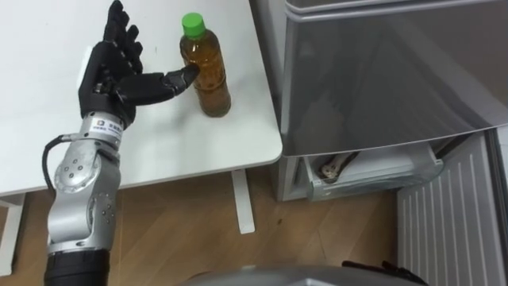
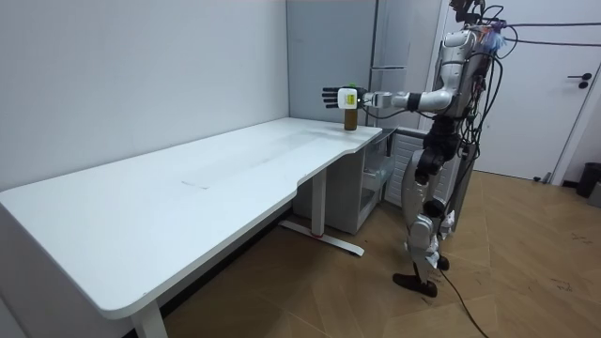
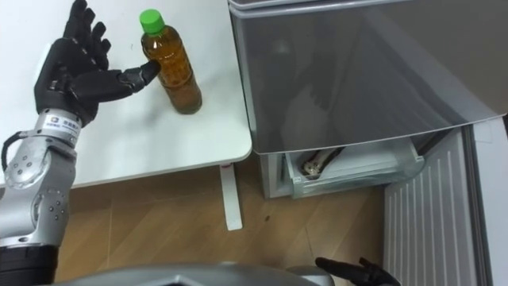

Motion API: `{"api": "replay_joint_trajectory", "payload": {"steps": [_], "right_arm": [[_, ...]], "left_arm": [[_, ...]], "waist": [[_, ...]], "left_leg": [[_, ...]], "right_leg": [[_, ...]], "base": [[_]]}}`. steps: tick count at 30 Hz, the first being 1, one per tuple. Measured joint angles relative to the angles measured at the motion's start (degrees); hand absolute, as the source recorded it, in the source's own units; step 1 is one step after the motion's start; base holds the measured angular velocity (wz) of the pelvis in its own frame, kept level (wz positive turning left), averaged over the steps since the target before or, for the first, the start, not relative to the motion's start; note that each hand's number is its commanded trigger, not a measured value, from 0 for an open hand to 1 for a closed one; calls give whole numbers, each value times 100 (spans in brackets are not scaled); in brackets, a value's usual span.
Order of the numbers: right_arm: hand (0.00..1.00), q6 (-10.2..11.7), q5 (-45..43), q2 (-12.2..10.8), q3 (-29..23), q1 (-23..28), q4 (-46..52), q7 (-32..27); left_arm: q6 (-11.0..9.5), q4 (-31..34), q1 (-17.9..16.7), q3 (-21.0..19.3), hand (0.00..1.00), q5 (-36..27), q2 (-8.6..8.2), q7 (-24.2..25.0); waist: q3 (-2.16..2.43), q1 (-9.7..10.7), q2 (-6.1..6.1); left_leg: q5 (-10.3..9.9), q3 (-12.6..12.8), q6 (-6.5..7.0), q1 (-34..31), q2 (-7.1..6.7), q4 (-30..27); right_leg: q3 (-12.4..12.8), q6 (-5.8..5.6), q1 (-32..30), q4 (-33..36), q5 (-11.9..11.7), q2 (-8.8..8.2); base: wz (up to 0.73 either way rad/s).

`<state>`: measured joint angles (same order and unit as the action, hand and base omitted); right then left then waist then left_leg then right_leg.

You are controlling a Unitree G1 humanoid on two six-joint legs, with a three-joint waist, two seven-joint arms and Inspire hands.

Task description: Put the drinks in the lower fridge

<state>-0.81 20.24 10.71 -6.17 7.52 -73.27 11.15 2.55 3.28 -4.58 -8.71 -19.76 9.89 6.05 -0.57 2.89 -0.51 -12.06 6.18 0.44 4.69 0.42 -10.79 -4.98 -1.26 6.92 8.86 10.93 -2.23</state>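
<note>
Left eye: left hand (image 1: 111,79) spread wide, thumb tip touching the upright tea bottle (image 1: 205,75) near the table (image 1: 198,151) corner, prob. lining up a grasp. At right, lower fridge (image 1: 373,171) open, ready for it. Room view: robot stands at table end, arm outstretched. Right eye: right hand (image 3: 353,272) at near edge, state can't tell.

1. Nothing legible anywhere: no word, number or sign clear enough to read.
2. Just below and to the left of the bottle (image 1: 205,71), on the wrist behind the left hand (image 1: 111,75): a small pale label (image 1: 103,125) with 1 short line of dark print, too small to make out.
3. On the bottle itself, under the green cap (image 1: 193,25): amber side, any lettering impossible to tell.
4. To the right of the bottle, on the grey fridge door (image 1: 381,71): soft reflections only, not readable as marks.
</note>
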Motion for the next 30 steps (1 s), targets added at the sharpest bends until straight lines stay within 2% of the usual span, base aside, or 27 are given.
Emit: {"api": "replay_joint_trajectory", "payload": {"steps": [5,10,15,18,21,30], "right_arm": [[0,-21,-21,-29,-1,-10,54,-23],[0,-59,-40,-64,57,-83,56,-15],[0,-55,-44,-105,54,-57,210,-48],[0,-51,-46,-104,48,-64,221,-51],[0,-51,-28,-104,52,-71,222,-50],[0,-66,-36,-91,51,-82,210,-111]], "left_arm": [[2,0,24,0,0,92,-17,-60],[4,-34,129,113,0,99,-20,-62],[6,-369,342,250,0,120,-19,-43],[14,-463,421,410,0,123,-20,13],[38,-485,477,481,0,107,-20,257],[225,-502,635,562,0,16,0,645]], "waist": [[-6,5,9],[-30,45,78],[-21,170,61],[0,225,23],[18,311,-14],[29,328,-37]], "left_leg": [[0,1,0,-9,4,12],[0,0,0,-16,4,11],[-2,8,-1,-22,2,6],[-2,28,-2,-37,9,6],[-2,29,-2,-42,10,2],[-2,30,-2,-33,9,-1]], "right_leg": [[-9,0,-12,-8,0,1],[-10,0,0,-8,0,1],[8,1,-20,-8,-3,1],[29,6,-50,-1,-6,5],[27,6,-48,2,-6,7],[27,6,-46,5,-6,8]], "base": [[0],[0],[-1],[-4],[0],[0]]}}
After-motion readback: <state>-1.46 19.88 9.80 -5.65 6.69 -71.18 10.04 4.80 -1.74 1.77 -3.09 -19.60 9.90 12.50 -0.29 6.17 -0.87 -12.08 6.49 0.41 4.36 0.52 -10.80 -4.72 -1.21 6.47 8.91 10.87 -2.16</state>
